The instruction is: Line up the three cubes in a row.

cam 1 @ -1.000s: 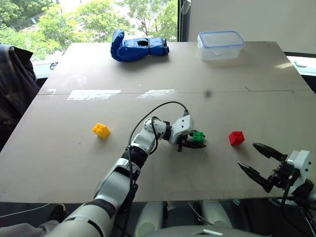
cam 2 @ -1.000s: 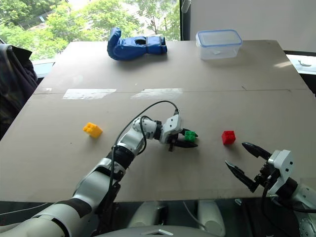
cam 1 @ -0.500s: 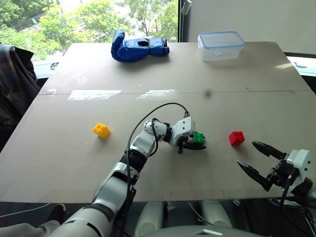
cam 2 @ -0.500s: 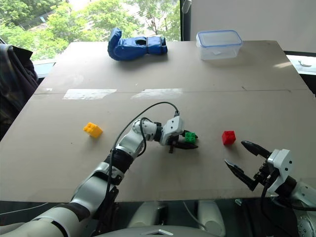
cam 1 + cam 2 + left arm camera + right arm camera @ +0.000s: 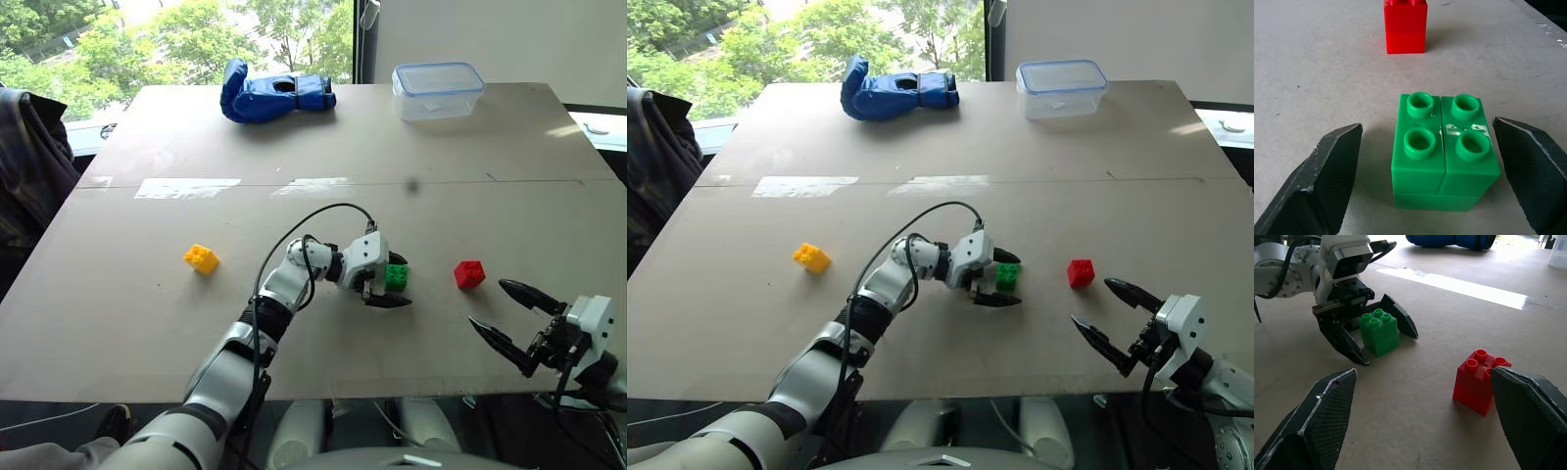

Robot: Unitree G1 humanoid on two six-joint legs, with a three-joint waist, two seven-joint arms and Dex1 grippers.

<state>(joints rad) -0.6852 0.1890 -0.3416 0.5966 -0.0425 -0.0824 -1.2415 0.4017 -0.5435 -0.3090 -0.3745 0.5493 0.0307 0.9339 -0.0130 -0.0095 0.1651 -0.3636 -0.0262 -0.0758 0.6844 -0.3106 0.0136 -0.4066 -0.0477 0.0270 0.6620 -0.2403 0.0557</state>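
Now: our left end effector (image 5: 393,287) open astride green cube (image 5: 396,277) | right end effector (image 5: 503,314) open, empty | withdraw straight, avoid nudging.

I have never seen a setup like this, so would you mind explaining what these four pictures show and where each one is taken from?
This is a humanoid robot with two arms, each ending in two black jaws. Two pictures come from cameras in its head, looking down over a table. The other two come from cameras on its wrists, looking along the jaws.

On the table lie three studded toy cubes: a yellow-orange cube, a green cube and a red cube. At the far edge are a blue boxing glove and a clear lidded container.

The left gripper stands open around the green cube, with a gap on each side in the left wrist view, so nothing is held. The right gripper is open too, near the table's front edge.
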